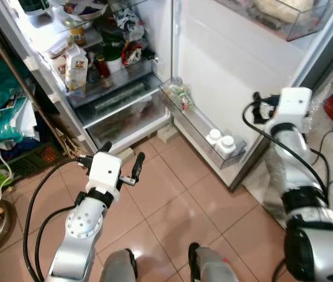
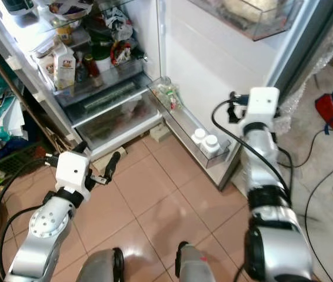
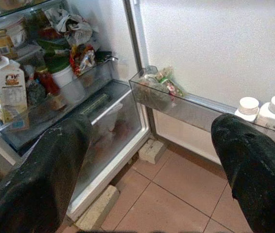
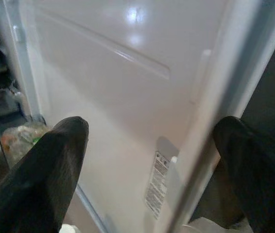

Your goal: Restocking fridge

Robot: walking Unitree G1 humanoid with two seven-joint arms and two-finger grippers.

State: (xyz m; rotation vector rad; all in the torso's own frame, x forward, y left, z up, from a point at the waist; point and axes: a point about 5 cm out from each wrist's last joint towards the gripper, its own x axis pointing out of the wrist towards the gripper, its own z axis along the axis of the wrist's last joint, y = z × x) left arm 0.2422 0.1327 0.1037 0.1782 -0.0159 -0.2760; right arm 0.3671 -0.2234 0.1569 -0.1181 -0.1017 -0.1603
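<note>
Standing before the open fridge [image 1: 125,111], door swung wide to the right. Nothing in either gripper, so the step in hand reads as moving the fridge door with the right gripper.

Left gripper [image 1: 122,161] held low over the tiled floor [image 1: 172,200], in front of the bottom drawer [image 1: 128,120], fingers [image 3: 50,170] spread wide and holding nothing. Right gripper [image 4: 147,160] raised at the outer edge of the fridge door [image 1: 237,64], fingers [image 4: 45,165] also spread wide, straddling the door's edge without, as far as can be told, touching it; probably about to swing the door partly closed.

Stock already in place: two white-capped bottles [image 1: 221,143] upright, side by side and touching, at the near end of the lower door bin [image 1: 199,120]; a crumpled packet of greens [image 1: 181,94] at its far end, against the hinge side. On the shelf inside, a milk carton [image 1: 75,67] upright beside dark jars [image 1: 100,66], with bags and tubs crowded above.

No new item visible within reach of the fingers, so the next move is likely swinging the door toward closed. Bare stretch in the door bin between greens and bottles looks the easiest slot; shelves inside look too crowded for a clean placement without nudging a jar.
</note>
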